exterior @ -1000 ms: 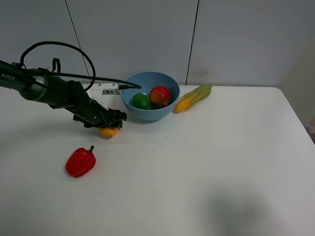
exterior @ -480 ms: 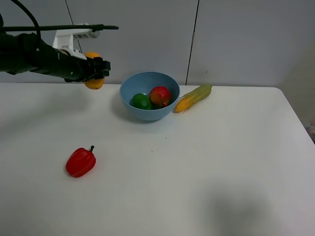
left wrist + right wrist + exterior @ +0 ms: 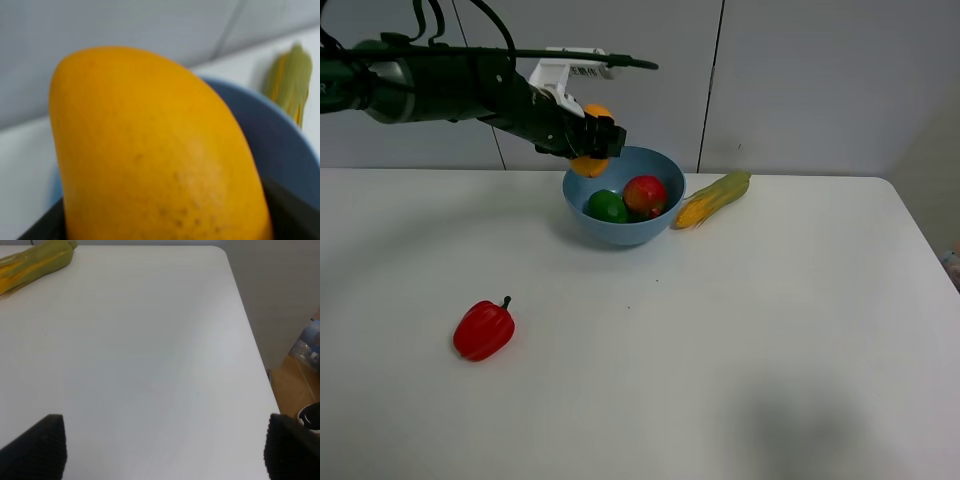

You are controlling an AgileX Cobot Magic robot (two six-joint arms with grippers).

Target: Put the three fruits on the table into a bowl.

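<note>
Orange mango (image 3: 588, 164) clamped in left gripper (image 3: 592, 140), bowl (image 3: 650, 228) just below and slightly right of it; right gripper (image 3: 161, 447) apart, idle.

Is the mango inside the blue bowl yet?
Not yet. The left claw is shut on the mango, holding it in the air over the bowl's rim, above the lime.
</note>
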